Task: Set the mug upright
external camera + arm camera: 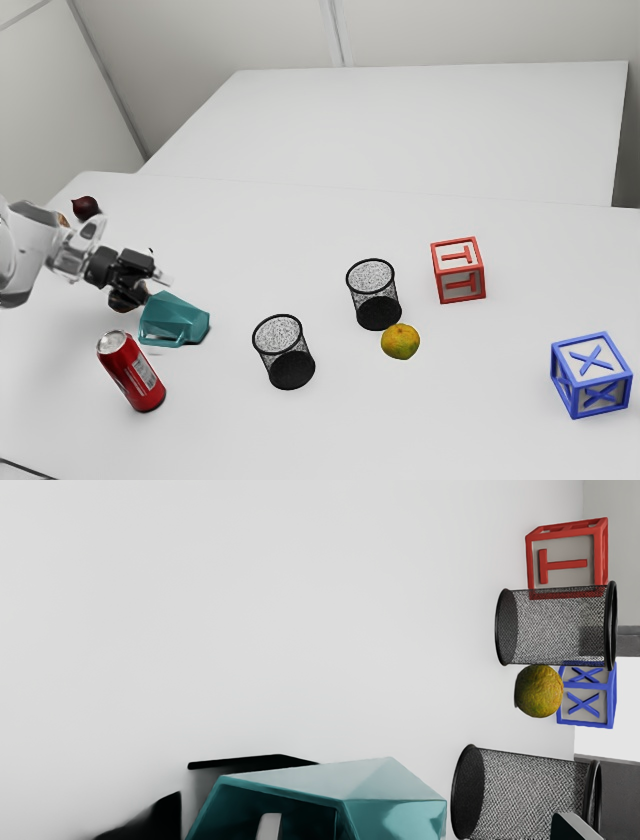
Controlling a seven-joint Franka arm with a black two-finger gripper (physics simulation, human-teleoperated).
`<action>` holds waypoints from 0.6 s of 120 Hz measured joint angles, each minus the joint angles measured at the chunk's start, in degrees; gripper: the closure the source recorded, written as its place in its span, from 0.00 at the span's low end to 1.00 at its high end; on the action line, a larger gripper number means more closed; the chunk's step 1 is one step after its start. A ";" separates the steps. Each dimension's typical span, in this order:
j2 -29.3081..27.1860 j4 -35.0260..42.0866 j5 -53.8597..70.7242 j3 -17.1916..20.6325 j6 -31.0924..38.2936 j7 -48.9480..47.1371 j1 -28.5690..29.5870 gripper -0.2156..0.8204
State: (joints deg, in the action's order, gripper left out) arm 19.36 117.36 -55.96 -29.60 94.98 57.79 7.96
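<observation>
Claw (160,283) spread wide, 1 tip at the mouth of the smooth, faceted teal mug (172,318), which lies on its side right by it. Shiny cyl. can (130,370) near claw; wire-mesh cup (284,355) & round, rough-skinned fruit (400,341) farther off.

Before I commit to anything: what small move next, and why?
Probably close the gripper gently: it stands open, one fingertip at the mouth of the tipped mug, the other outside its wall, so closing might pinch that wall.
</observation>
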 joint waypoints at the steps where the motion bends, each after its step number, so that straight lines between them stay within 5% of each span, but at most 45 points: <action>1: 0.17 0.04 -0.17 0.00 -0.10 0.24 -0.01 0.23; 28: 1.33 1.92 -3.85 0.15 -2.22 5.59 -0.29 0.25; 51: 1.24 2.10 -5.88 0.15 -3.42 8.72 -0.13 0.68; 72: 0.84 2.09 -7.62 0.16 -5.06 10.77 -0.14 0.86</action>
State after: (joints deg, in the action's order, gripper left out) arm 20.21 119.45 -63.58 -29.44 89.92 68.56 7.82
